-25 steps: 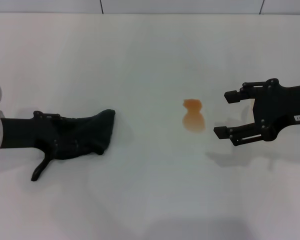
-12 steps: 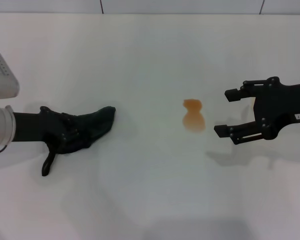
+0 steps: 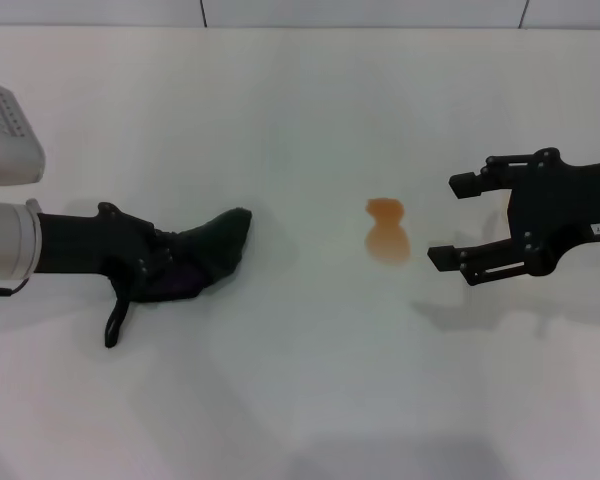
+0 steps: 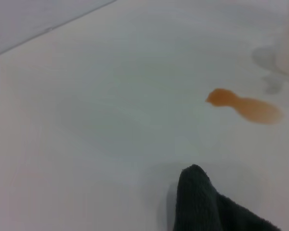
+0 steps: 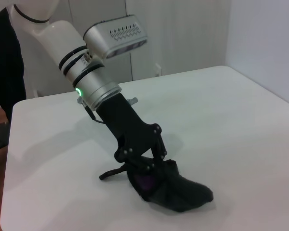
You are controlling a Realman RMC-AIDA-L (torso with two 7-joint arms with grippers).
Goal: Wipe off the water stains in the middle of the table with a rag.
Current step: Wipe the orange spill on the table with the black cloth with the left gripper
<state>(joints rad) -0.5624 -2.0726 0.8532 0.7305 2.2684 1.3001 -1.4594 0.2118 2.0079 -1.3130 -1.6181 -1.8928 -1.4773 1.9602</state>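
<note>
One rag [image 3: 205, 257], dark and soft, lies on the white table [image 3: 300, 120] on the robot's left side, clamped in the left gripper [image 3: 165, 272], whose fingers are closed on the cloth; the rag's free tip points toward the table's middle. One thin dark strip trails from the gripper end. One orange-brown water stain [image 3: 387, 232], hourglass-shaped, sits near the table's centre, well apart from the rag tip. One right gripper [image 3: 450, 220] hovers just beside the stain on the right side, jaws spread wide and holding nothing
</note>
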